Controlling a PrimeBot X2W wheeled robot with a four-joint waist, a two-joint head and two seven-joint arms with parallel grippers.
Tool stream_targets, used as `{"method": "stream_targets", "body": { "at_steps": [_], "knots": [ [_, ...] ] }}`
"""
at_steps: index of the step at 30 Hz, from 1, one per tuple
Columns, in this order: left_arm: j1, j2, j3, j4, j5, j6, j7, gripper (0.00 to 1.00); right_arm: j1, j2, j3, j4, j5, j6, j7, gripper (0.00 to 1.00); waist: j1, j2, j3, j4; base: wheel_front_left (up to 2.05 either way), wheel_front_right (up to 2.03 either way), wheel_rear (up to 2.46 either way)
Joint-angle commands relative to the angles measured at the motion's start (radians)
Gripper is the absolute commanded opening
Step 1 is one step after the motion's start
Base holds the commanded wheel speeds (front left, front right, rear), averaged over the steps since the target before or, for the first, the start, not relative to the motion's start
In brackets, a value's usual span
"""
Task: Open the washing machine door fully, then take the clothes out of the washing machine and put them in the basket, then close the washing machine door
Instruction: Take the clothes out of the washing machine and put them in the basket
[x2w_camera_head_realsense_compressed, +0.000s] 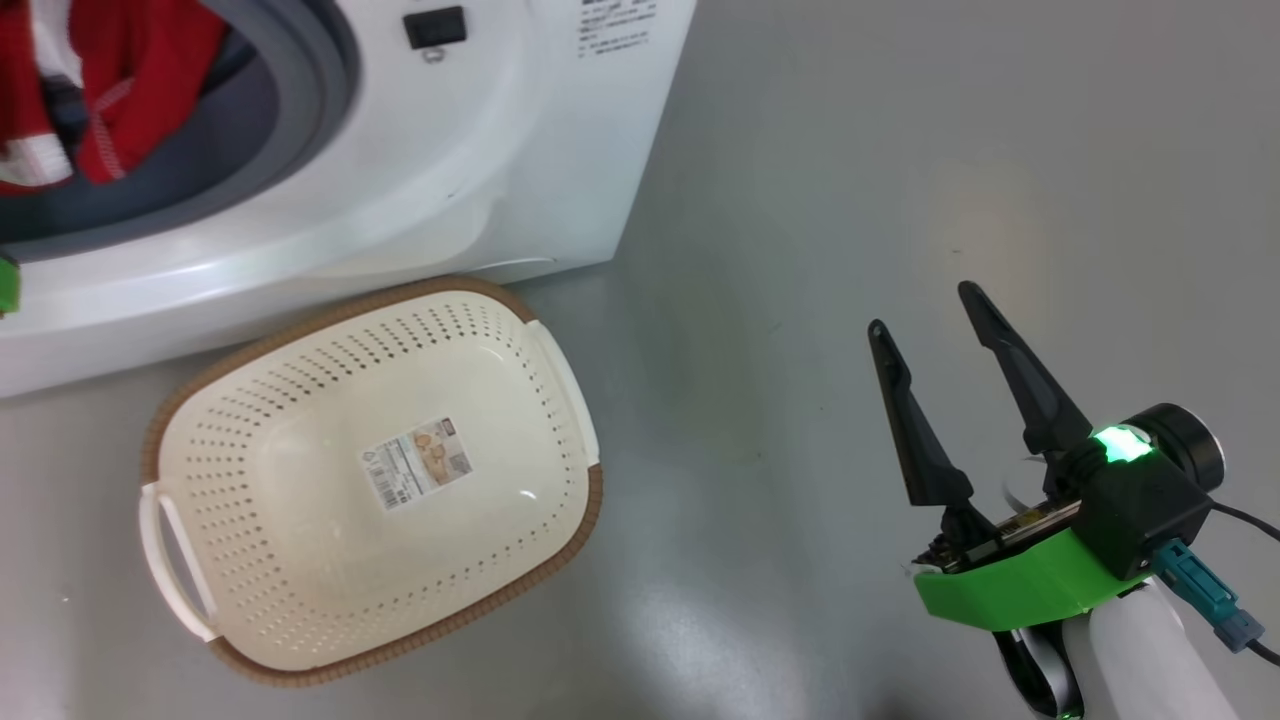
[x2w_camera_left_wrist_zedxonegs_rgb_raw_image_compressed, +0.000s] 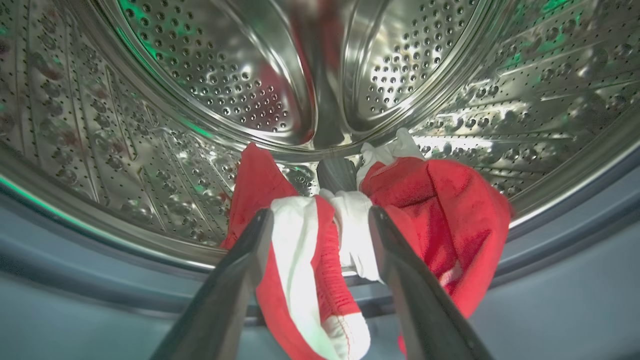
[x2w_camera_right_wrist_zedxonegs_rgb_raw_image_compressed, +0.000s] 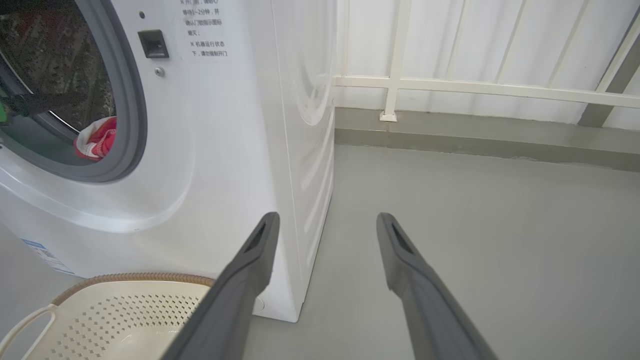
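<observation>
Nearest to us, our left gripper (x2w_camera_left_wrist_zedxonegs_rgb_raw_image_compressed: 320, 215) has its jaws spread wide. The clothes (x2w_camera_left_wrist_zedxonegs_rgb_raw_image_compressed: 440, 200) lie right between and just beyond the two dark fingers, so this arm is the one placed to take them. The garment is soft red fabric with white stripes and stitched trim. It is bunched into a heap whose long axis runs across the fingers, and one fold hangs down over the grey rubber gasket (x2w_camera_left_wrist_zedxonegs_rgb_raw_image_compressed: 75, 280). We cannot tell whether the pads touch the cloth yet. Behind it curves the perforated steel drum (x2w_camera_left_wrist_zedxonegs_rgb_raw_image_compressed: 225, 75), glossy and ribbed.

In the head view the basket (x2w_camera_head_realsense_compressed: 590, 510) sits empty on the floor (x2w_camera_head_realsense_compressed: 900, 150), just in front of the washing machine (x2w_camera_head_realsense_compressed: 480, 150). It is cream perforated plastic with a brown woven-look rim. Our right gripper (x2w_camera_head_realsense_compressed: 923, 307), also parted and holding nothing, hangs over bare floor, well apart from the drum.
</observation>
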Motion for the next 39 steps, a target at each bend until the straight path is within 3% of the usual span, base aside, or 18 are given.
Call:
{"method": "stream_targets", "body": {
  "at_steps": [1,9,21,22,23,24,25,39],
  "knots": [
    [-0.027,0.072,0.008,0.003,0.0,0.001,0.006,1.0,-0.007,-0.002,0.031,-0.029,0.018,0.006,-0.006,1.0,0.0,0.0,0.016,-0.015,0.0,0.0,0.0],
    [-0.117,0.119,-0.078,0.128,0.052,0.005,0.069,1.0,-0.007,-0.002,0.04,-0.022,0.04,0.006,-0.006,1.0,0.0,0.0,0.032,-0.034,0.0,0.0,0.0],
    [-0.212,0.142,-0.159,0.259,0.11,0.028,0.232,1.0,-0.009,-0.002,0.054,-0.026,0.059,0.006,-0.006,1.0,0.0,0.0,0.055,-0.059,0.0,0.0,0.0],
    [-0.215,0.144,-0.162,0.265,0.112,0.029,0.239,0.83,-0.01,-0.002,0.054,-0.026,0.061,0.006,-0.006,1.0,0.0,0.0,0.058,-0.06,0.0,0.0,0.0],
    [-0.219,0.146,-0.165,0.268,0.113,0.029,0.242,0.44,-0.01,-0.002,0.054,-0.027,0.062,0.006,-0.006,1.0,0.0,0.0,0.06,-0.061,0.0,0.0,0.0],
    [-0.222,0.149,-0.169,0.271,0.117,0.031,0.242,0.17,-0.011,-0.002,0.054,-0.028,0.063,0.006,-0.006,1.0,0.0,0.0,0.063,-0.062,0.0,0.0,0.0],
    [-0.224,0.15,-0.173,0.274,0.12,0.032,0.242,0.0,-0.011,-0.002,0.054,-0.029,0.064,0.006,-0.006,1.0,0.0,0.0,0.064,-0.062,0.0,0.0,0.0],
    [-0.189,0.127,-0.175,0.287,0.095,0.019,0.138,0.0,-0.016,-0.002,0.046,-0.013,0.064,0.006,-0.006,1.0,0.0,0.0,0.052,-0.038,0.0,0.0,0.0]
  ]
}}
